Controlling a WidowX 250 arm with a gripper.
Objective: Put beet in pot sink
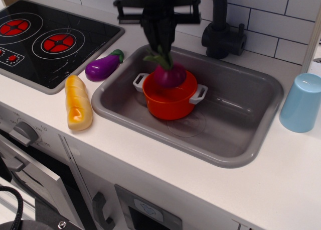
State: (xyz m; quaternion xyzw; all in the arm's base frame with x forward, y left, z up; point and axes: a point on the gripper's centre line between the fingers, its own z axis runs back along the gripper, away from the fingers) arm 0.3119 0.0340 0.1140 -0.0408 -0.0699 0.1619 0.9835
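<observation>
The magenta beet (170, 75) hangs by its green stalks from my gripper (158, 45), which is shut on the stalks. The beet's round root is over the back middle part of the orange pot (169, 100); I cannot tell whether it touches the rim. The pot, with its two light grey handles, stands in the left half of the grey sink (235, 139). My black arm comes down from the top of the frame above the pot.
A purple eggplant (103, 66) and a yellow bread loaf (78, 102) lie on the counter left of the sink. A light blue cup (302, 102) stands to the right. A black faucet (222, 31) is behind the sink, a stove (45, 39) at far left.
</observation>
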